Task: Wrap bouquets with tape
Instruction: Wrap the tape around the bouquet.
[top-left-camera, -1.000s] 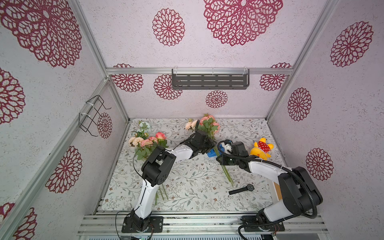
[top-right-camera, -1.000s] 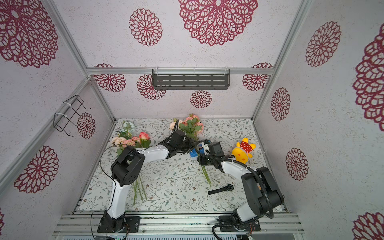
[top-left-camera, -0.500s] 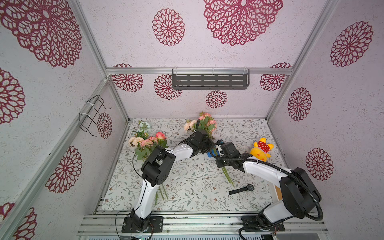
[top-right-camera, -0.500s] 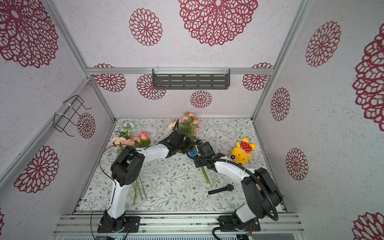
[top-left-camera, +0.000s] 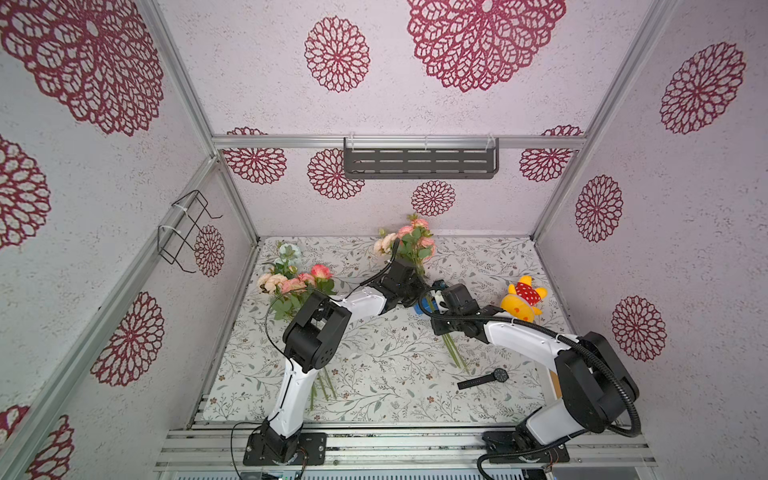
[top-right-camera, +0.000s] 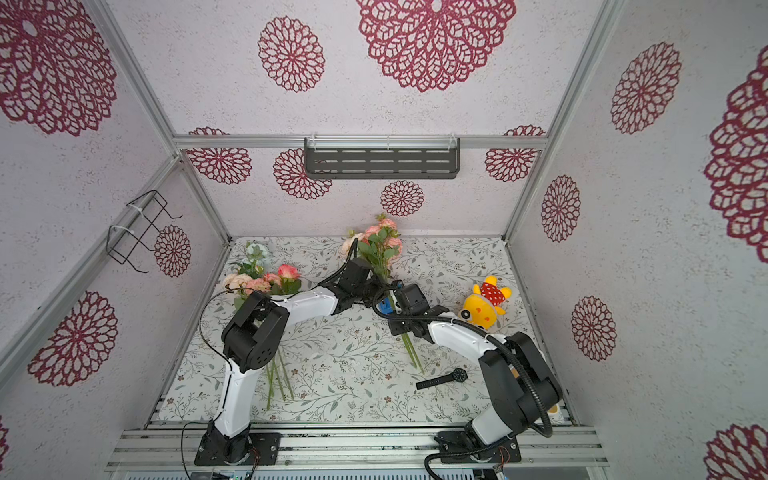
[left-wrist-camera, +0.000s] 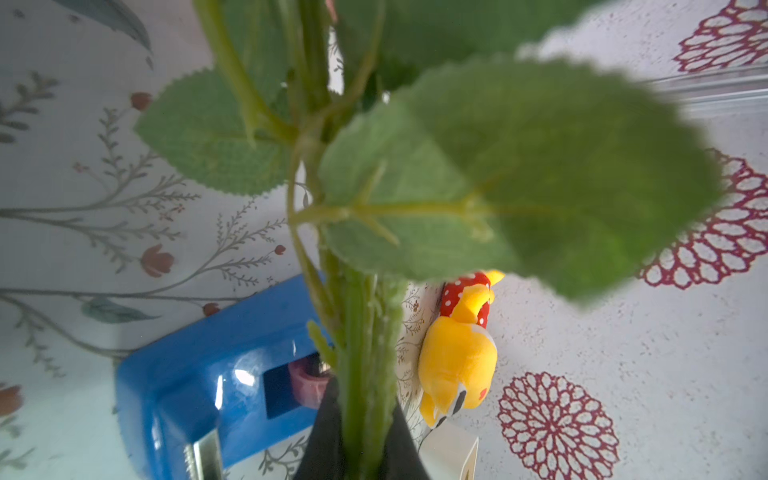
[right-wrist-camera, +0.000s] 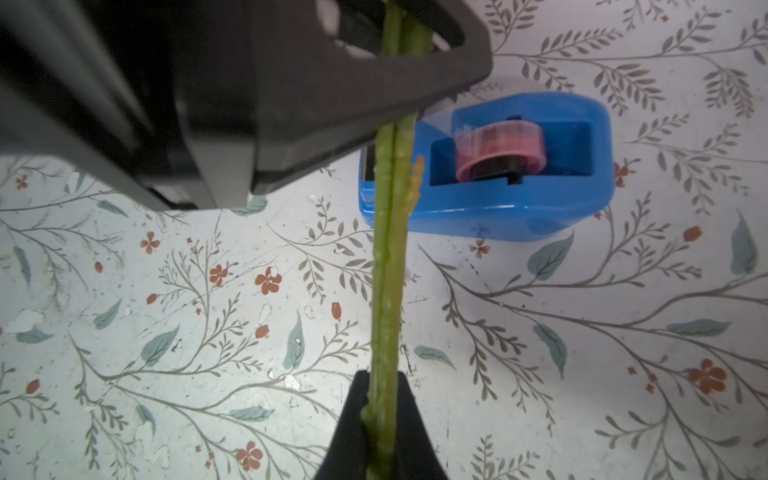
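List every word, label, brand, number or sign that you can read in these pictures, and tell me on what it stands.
None can be read.
The blue tape dispenser shows no label.
The yellow plush toy bears only white dots on red.
The black watch is too small to read.

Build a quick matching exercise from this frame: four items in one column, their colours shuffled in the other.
Items:
1. tape dispenser
2. plush toy
3. wristwatch
4. bouquet stems

Colours:
a. green
b. black
c. blue
d. yellow

Pairs: 1-c, 2-d, 3-b, 4-a
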